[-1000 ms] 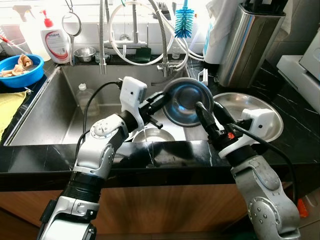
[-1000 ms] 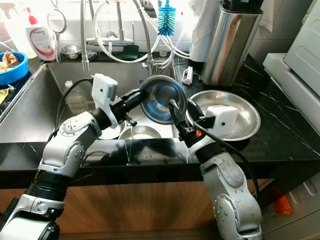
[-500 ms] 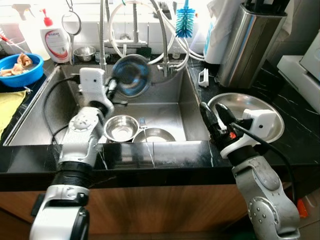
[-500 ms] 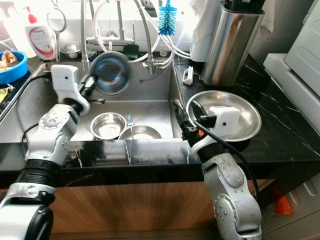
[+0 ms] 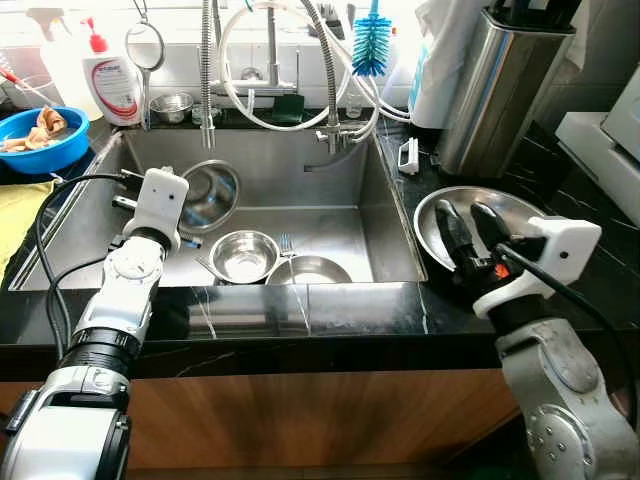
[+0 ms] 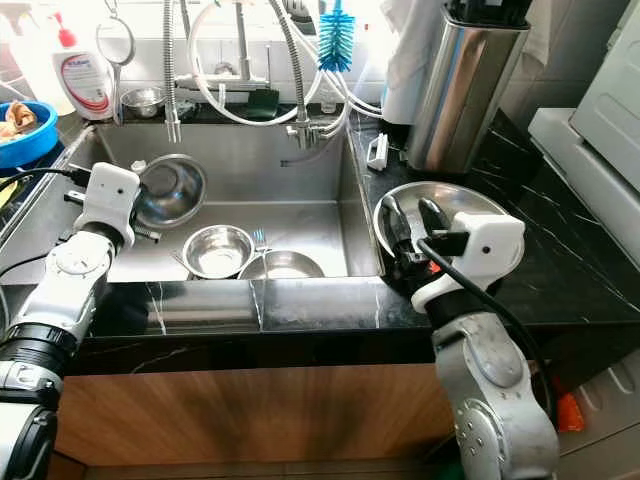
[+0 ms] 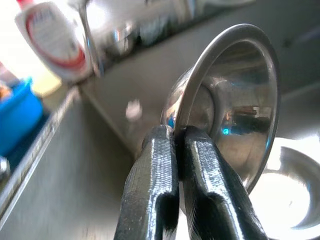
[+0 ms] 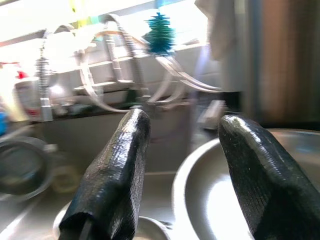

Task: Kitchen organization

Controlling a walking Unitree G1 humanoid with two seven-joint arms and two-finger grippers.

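The left gripper [image 7: 172,137] is clamped on a bowl's [image 5: 208,192] rim, so the bowl hangs tilted over the sink's [image 5: 330,185] left side. The right gripper [image 5: 468,222], fingers apart, hovers over the pan [image 5: 530,215] at the worktop's right, drawing away to the right.

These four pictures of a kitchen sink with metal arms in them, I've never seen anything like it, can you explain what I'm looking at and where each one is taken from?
This is a humanoid robot standing at a kitchen sink. Two pictures come from cameras in its head, looking down, so its silver arms reach in from the bottom. The other two come from cameras on its wrists, looking along its black fingers.

The left gripper is clamped on the rim of a steel bowl, holding it tilted at the sink's left side. The right gripper is open, holding nothing, above a wide steel basin on the black counter.

Two more bowls and a fork lie in the sink. Behind are taps with hoses, a soap bottle, a blue brush and a blue bowl.
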